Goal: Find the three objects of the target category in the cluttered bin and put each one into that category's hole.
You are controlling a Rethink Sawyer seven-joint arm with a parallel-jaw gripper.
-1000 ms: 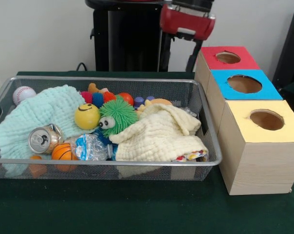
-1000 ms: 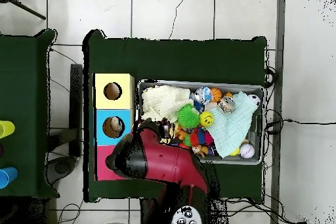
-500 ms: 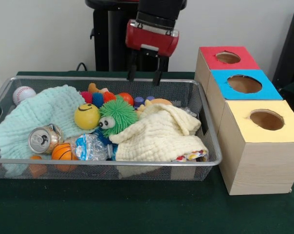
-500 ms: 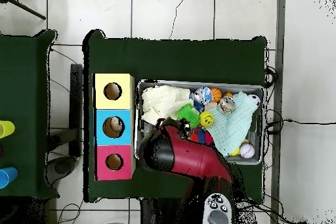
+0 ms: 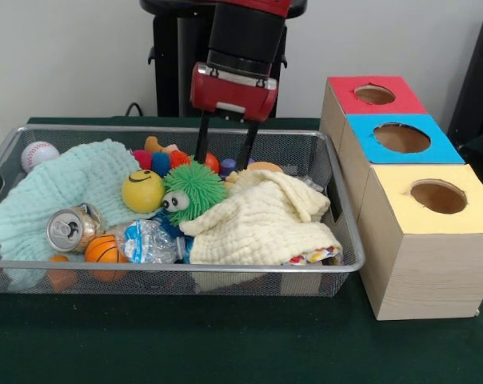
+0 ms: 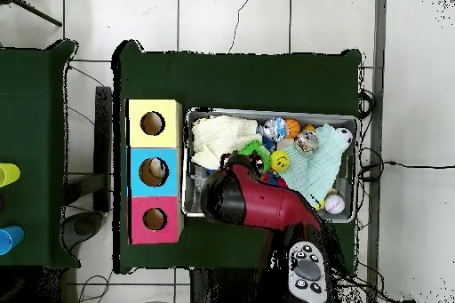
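Note:
My gripper (image 5: pixel 221 162) hangs open over the back middle of the wire bin (image 5: pixel 343 204), its two black fingers (image 5: pixel 201 142) straddling a red ball (image 5: pixel 209 162) and nothing held between them. Just in front sit a green spiky ball (image 5: pixel 192 192) with eyes and a yellow smiley ball (image 5: pixel 143 191). A baseball (image 5: pixel 38 154) lies at the back left, and a small basketball (image 5: pixel 105 250), a can (image 5: pixel 69 229) and a crushed bottle (image 5: pixel 151 240) lie at the front left. In the overhead view the red arm (image 6: pixel 258 208) covers the gripper and the bin's (image 6: pixel 267 111) near half.
A mint cloth (image 5: pixel 61 188) and a yellow cloth (image 5: pixel 265 220) cover parts of the pile. To the right of the bin stand three boxes with round holes: red (image 5: pixel 375 94), blue (image 5: pixel 401 138), yellow (image 5: pixel 438 197). Small blue and orange toys (image 5: pixel 157 160) crowd the back.
The arm swung from above the boxes leftward over the bin and came down; the open fingers now hover above the toys at the back.

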